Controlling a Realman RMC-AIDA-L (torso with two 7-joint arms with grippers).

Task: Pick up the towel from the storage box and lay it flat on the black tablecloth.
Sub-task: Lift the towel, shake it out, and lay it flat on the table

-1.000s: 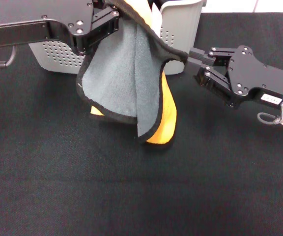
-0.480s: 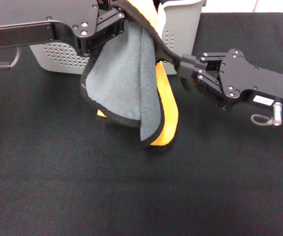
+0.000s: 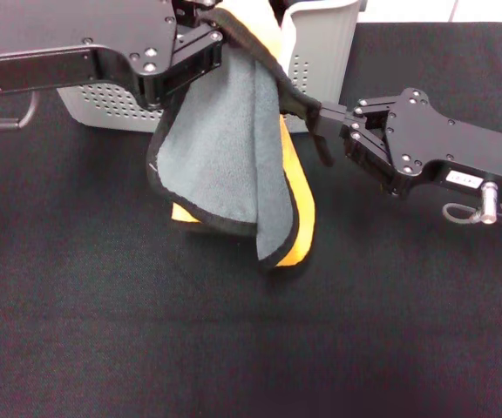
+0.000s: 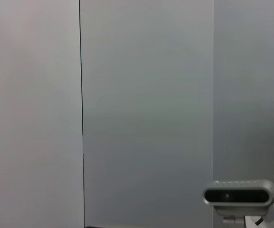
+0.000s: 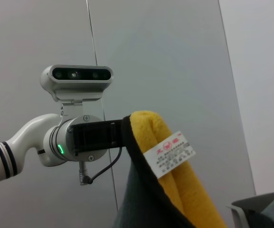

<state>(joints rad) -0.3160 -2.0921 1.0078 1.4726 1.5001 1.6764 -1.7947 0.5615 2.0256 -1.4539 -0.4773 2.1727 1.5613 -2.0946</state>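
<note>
The towel [image 3: 225, 148], gray on one face and orange-yellow on the other with a black border, hangs folded from my left gripper [image 3: 206, 16], which is shut on its top edge in front of the storage box [image 3: 107, 100]. Its low end hangs at about the level of the black tablecloth [image 3: 234, 348]. My right gripper [image 3: 325, 129] is at the towel's right edge, jaws closed on the black border. The right wrist view shows the towel [image 5: 161, 156] with a white label, held by the left gripper [image 5: 120, 137]. The left wrist view shows a wall and a wrist camera.
The storage box stands at the far edge of the tablecloth, partly behind the left arm; its rim shows in the right wrist view [image 5: 256, 211]. The tablecloth spreads wide in front of the towel. A wrist camera [image 4: 240, 194] shows in the left wrist view.
My right gripper is still at the towel's right edge. The left arm has barely moved, and the towel hangs a little lower.
</note>
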